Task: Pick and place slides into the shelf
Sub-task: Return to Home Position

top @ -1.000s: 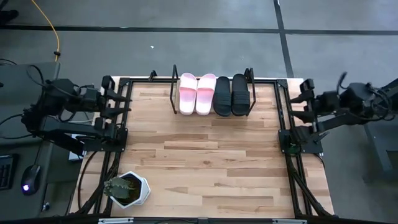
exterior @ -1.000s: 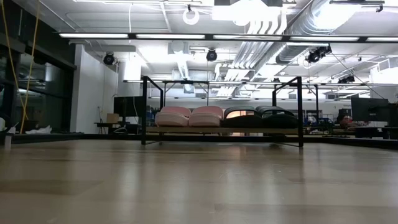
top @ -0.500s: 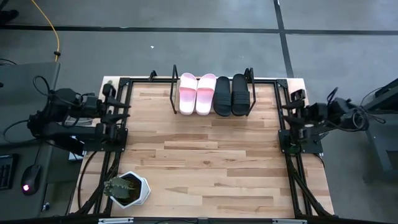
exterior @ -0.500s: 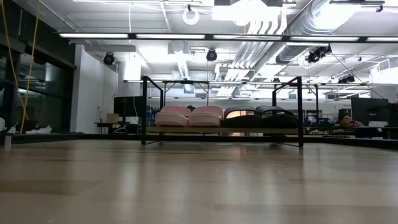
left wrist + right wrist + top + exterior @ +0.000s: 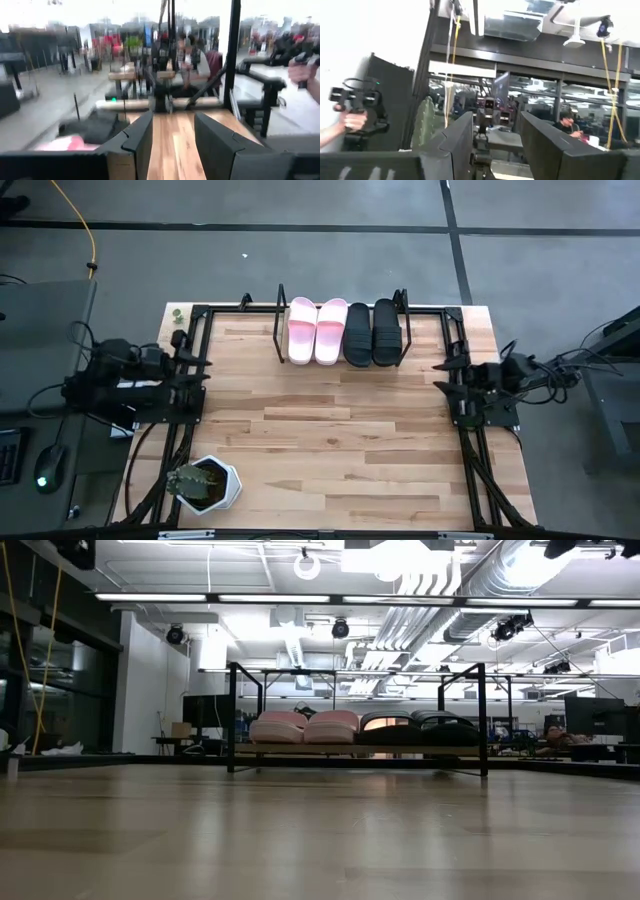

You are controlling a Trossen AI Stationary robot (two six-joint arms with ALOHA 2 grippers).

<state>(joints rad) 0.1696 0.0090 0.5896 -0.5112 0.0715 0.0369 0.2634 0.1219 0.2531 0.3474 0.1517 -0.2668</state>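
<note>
Pale pink slides (image 5: 316, 330) and black slides (image 5: 372, 332) sit in the black-framed shelf (image 5: 278, 330) at 12 o'clock, the table (image 5: 330, 440) is pale streaky wood, and at 7 o'clock a green plant (image 5: 195, 479) fills a white pot (image 5: 229, 492).

Four slides stand in one row on the single shelf (image 5: 279, 320) at the far edge of the one table (image 5: 330, 440). Two are pink: the left pink slide (image 5: 302, 330) and the right pink slide (image 5: 331, 330). Two are black: the left black slide (image 5: 358, 333) and the right black slide (image 5: 386, 332). The shelf shows two black frame ends, one at each side of the row. One potted plant (image 5: 203, 483) sits at the near left corner. There are two arms, one at the left edge and one at the right, so two grippers: the left gripper (image 5: 172, 120) and the right gripper (image 5: 495, 120), each with two fingers set apart. One computer mouse (image 5: 47, 475) lies off the table, left.
</note>
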